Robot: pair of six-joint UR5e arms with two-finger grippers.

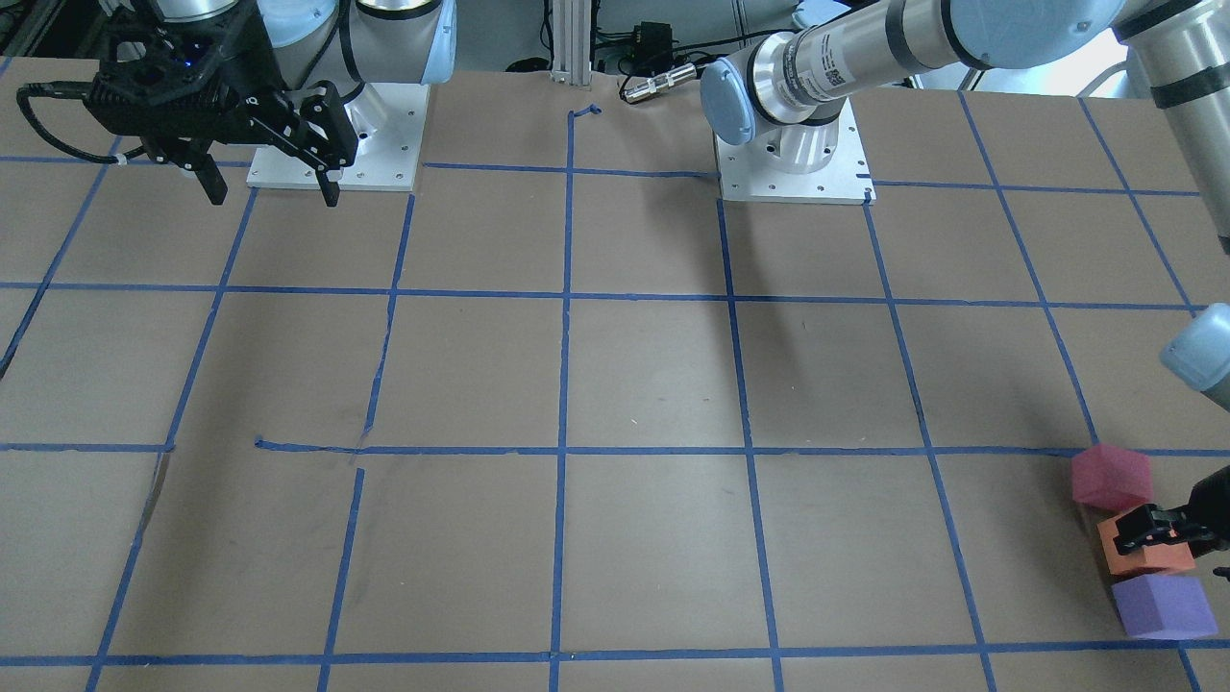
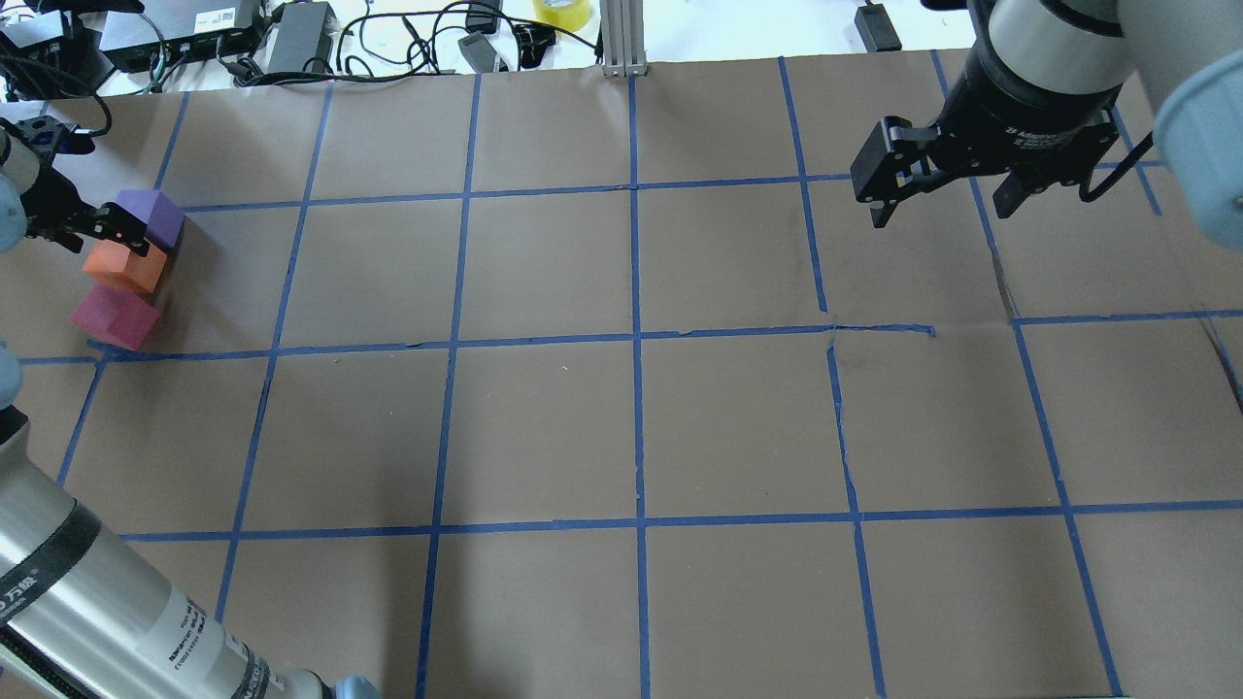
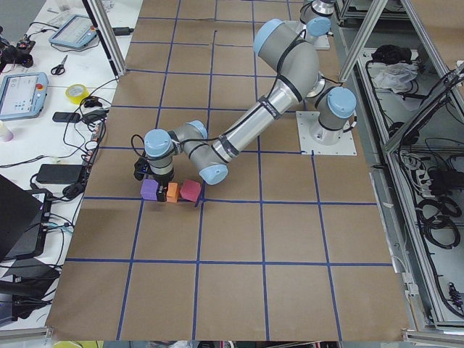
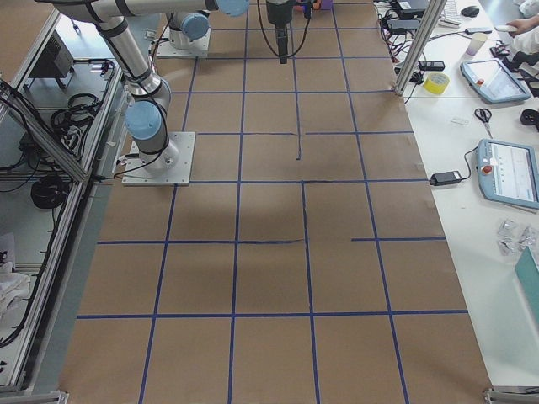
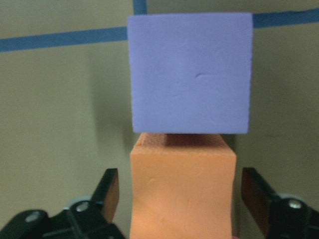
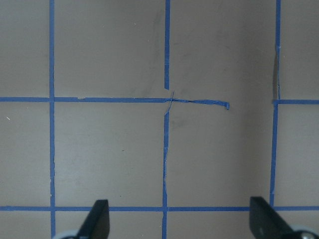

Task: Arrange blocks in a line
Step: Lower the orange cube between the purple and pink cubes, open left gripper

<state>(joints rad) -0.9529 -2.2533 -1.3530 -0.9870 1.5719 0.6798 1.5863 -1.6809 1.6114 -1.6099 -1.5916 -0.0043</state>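
Left wrist cam: the left gripper [image 5: 180,196] stood w/ jaws apart, one black finger on either side of the small matte orange foam cube [image 5: 182,172]. A thin gap showed on each side, so no squeeze. The cube's near part was cut off by the bottom edge. The small matte purple foam cube [image 5: 189,72] sat directly beyond, a small gap from it.

Front-facing cam: the cubes lay in a row near the right edge of the brown paper-covered table w/ blue tape grid [image 1: 653,375], in the order small matte pinkish-red foam cube [image 1: 1110,476], orange, purple. The left gripper was cut off by the frame edge & hid part of the orange top. Pinkish-red sat just beside orange; touching or not, couldn't tell. The right gripper [image 1: 274,197] hung above the table, well apart from the cubes, jaws wide, nothing btwn them.

Overhead cam: the row lay by the left edge, w/ the left arm mostly out of frame.

Right wrist cam: only the fingertips showed, at the bottom corners, over taped paper.

Left-side cam: the near arm's wrist hid most of its gripper.
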